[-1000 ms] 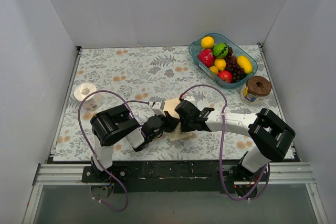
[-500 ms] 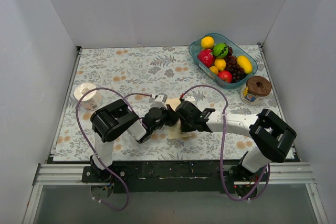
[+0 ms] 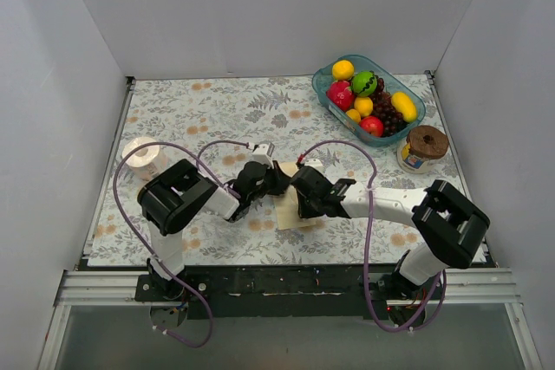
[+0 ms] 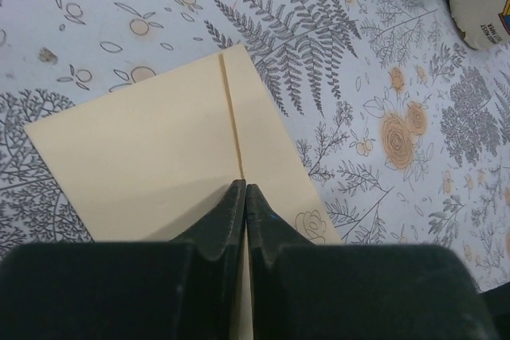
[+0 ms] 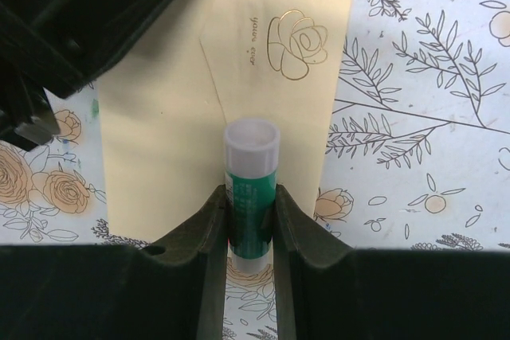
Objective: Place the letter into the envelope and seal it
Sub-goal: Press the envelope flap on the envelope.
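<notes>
High rear overhead; two close wrist views down on the envelope (image 4: 143, 157)

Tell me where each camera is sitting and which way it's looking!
Top view: high above and behind the robot, looking down at the table; the left arm and right arm show, bases at the bottom edge.
Left wrist: on the left arm, looking down over the shut left gripper at the envelope.
Right wrist: on the right arm, looking down over the right gripper, which pinches a glue stick, at the envelope.
Shared: both wrist views show the envelope's gold rose.
</notes>
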Controlling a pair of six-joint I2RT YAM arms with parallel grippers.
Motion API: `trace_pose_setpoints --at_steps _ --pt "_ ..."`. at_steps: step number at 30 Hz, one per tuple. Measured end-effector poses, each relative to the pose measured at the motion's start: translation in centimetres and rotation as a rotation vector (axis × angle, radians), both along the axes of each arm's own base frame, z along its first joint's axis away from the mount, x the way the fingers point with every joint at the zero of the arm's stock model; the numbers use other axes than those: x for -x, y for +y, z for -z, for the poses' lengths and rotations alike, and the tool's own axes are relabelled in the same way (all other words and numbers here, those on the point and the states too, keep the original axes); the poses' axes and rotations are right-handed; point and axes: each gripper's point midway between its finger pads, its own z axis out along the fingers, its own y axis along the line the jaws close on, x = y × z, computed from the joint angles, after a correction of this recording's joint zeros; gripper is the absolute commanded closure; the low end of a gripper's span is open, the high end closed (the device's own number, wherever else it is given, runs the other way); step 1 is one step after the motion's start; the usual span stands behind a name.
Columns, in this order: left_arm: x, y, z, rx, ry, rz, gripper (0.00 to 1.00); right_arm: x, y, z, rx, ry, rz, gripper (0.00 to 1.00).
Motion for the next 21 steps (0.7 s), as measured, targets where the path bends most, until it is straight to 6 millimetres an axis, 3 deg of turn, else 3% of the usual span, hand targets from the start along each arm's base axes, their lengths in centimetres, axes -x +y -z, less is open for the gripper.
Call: trace_pose_setpoints --at_steps 4,9,14,17,21 --pt "-1.0 0.3 -1.5 -0.059 -0.006 0.0 1.0 0.2 0.1 0.0 0.0 0.012 -0.013 0.99" --pt "-2.7 0.4 -8.2 -0.019 -0.103 -0.012 0.98 1.0 0.1 -0.1 -0.01 0.043 -0.031 0.99" --pt "-3.3 2.7 -14.1 0.032 -0.183 -0.07 0.94 1.8 -0.2 -0.2 -0.014 0.071 -0.048 0.99" --pt "-3.2 5.2 -15.2 0.028 -0.191 -0.138 0.92 2.0 -0.3 -0.3 -0.015 0.076 -0.058 0.99" --pt "-2.4 9.0 -14.1 -0.01 -0.146 -0.243 0.89 2.0 -0.2 -0.8 -0.028 0.069 -0.066 0.99"
